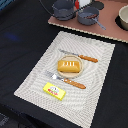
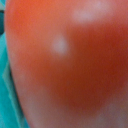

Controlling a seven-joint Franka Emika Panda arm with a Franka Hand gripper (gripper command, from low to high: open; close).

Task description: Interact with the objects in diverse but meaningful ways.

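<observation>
Filling nearly the whole wrist view is a red, rounded surface with two pale glare spots, presumably the tomato (image 2: 70,60), very close to the lens; a strip of teal shows at one edge. No fingers appear in that view, and in the exterior view the gripper is not clearly made out, so whether they are released or clenched cannot be told.

Exterior view: striped placemat (image 1: 100,55) lies on a dark table (image 1: 20,35). At its middle sits the orange ridged bread block (image 1: 69,66) on a small round plate (image 1: 69,73). A knife (image 1: 80,56) with an orange handle lies just beyond the bread; a fork (image 1: 67,80), also orange-handled, lies on the near side. The yellow labelled bar (image 1: 54,90) rests near the placemat's front edge, apart from the fork.

At the far side, a pinkish board (image 1: 100,29) carries two grey pots (image 1: 87,16); something red and white (image 1: 80,4) shows between them, too small to identify. A pale bowl (image 1: 123,18) sits at the exterior view's right edge.
</observation>
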